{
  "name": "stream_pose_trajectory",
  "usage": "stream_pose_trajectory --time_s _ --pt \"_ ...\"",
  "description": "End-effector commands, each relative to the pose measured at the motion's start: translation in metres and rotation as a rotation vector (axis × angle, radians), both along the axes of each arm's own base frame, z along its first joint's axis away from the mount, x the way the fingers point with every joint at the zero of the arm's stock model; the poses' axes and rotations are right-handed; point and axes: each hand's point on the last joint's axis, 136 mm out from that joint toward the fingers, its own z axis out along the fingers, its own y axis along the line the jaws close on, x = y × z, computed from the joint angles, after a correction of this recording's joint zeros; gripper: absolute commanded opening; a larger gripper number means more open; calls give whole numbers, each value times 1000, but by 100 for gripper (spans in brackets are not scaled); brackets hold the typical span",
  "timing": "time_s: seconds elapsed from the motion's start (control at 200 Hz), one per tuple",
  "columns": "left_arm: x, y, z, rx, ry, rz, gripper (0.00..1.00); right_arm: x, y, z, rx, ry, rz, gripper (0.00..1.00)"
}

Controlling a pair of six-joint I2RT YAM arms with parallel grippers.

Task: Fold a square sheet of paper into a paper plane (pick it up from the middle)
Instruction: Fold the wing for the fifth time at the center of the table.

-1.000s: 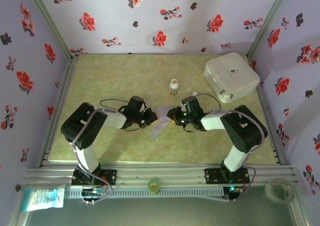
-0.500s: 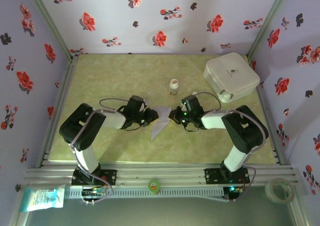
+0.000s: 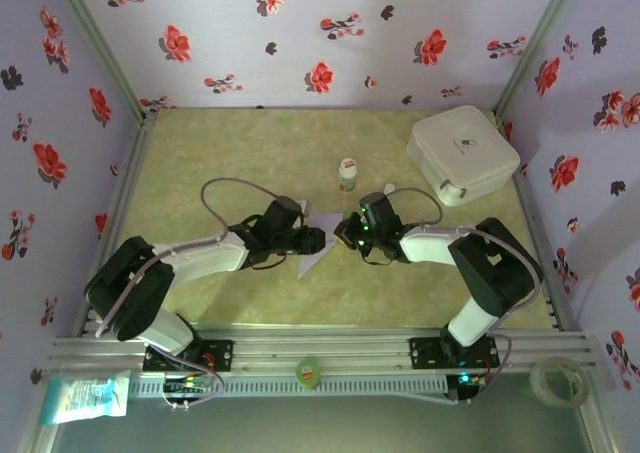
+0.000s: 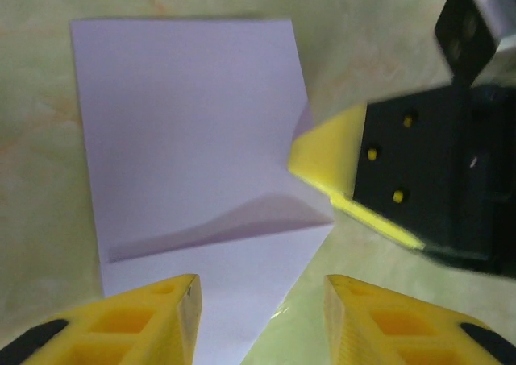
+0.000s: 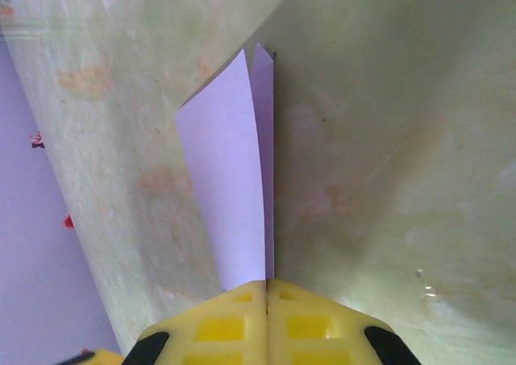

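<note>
Looking at the green table [image 3: 220, 153], the sheet of paper [image 4: 193, 139] is lying in the middle between the two arms. It's only partway there: a fold or two and one slanted edge, nothing like a dart yet, so I'm guessing most of the creasing is left to do. The right gripper [image 5: 266, 288] is pinching fully shut on the paper's edge. The left gripper [image 4: 258, 292] is hanging partly open over the paper's point, gripping nothing.
</note>
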Motion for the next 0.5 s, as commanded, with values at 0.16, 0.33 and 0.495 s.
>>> stream_pose_trajectory --time_s 0.16,0.33,0.495 --pt "-10 23 -22 399 -165 -76 47 10 9 22 7 -27 -50 7" --pt "-10 18 -25 482 -202 -115 48 11 11 27 3 -34 -45 7" --pt "-14 11 -30 495 -215 -133 49 12 11 29 4 -36 -47 7"
